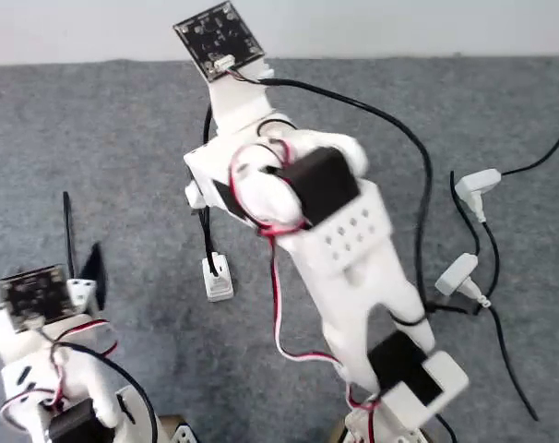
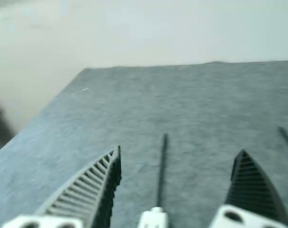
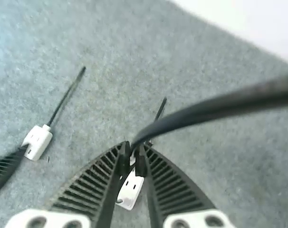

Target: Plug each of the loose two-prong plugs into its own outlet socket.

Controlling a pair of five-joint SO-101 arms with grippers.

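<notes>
Two-prong plugs lie loose on the grey table (image 1: pixel 95 120), as the high view shows: the upper plug (image 1: pixel 478 185) and the lower plug (image 1: pixel 457 274), both white on black cords, near each other and to the right of the right arm, well apart from both sockets. In the same view the centre socket (image 1: pixel 217 278) sits on the table just beside the right arm's wrist, its cord running up under the arm, which hides the fingers. The right wrist view supplies that detail. The right gripper (image 3: pixel 133 146) has its fingers drawn together at the tips, well above the centre socket, and the white body with its two slots shows in the narrow gap between them. A thick black cable (image 3: pixel 220 107) crosses close in front. That view also shows the left socket (image 3: pixel 37 141) lying flat, with one dark finger of the other arm just beside it. In the left wrist view the left gripper (image 2: pixel 179 151) stands with fingers wide apart, the left socket between them near their base and its thin cord (image 2: pixel 161 166) running straight ahead.
</notes>
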